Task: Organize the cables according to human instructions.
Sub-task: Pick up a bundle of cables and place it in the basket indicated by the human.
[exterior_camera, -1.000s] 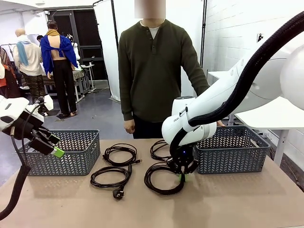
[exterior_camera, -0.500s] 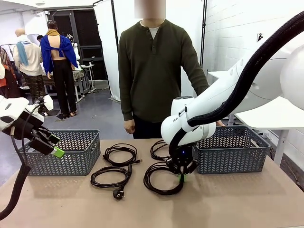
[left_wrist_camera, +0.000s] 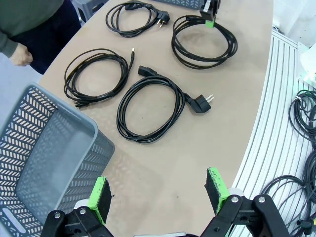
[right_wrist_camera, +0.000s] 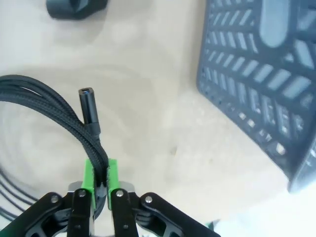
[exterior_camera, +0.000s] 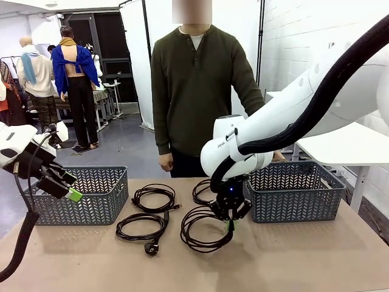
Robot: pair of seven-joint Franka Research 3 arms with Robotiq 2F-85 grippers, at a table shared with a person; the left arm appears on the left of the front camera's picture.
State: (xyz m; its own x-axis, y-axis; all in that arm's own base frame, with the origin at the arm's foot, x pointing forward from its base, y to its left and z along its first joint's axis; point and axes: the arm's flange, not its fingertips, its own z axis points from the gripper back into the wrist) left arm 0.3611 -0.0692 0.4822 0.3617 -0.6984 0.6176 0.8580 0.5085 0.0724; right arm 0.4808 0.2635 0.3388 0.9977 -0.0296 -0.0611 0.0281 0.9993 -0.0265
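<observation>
Right end effector point(exterior_camera: 230, 225) is pressed together on the held coil point(exterior_camera: 203, 249), mid-desk, just beside the near-left corner of the right basket point(exterior_camera: 298, 198). The right wrist view settles the pinch: the green pads point(right_wrist_camera: 89, 172) clamp the strand bundle, and a connector end pokes past them (the front view hides this under the wrist). There is bare desk point(exterior_camera: 292, 261) between the cable and the basket wall.

Left end effector point(exterior_camera: 68, 187) is spread wide with nothing in it, hovering above the desk's left end beside the left basket point(exterior_camera: 91, 198). Its wrist view lays out the rest: plug coil point(left_wrist_camera: 150, 108) nearest, second coil point(left_wrist_camera: 96, 74) just beyond it, far coil point(left_wrist_camera: 133, 12) towards the right basket. All three lie apart from each other.

The near half of the desk is open. The left wrist view also shows the desk's curved edge, with spare cables point(left_wrist_camera: 301, 113) beyond it.
</observation>
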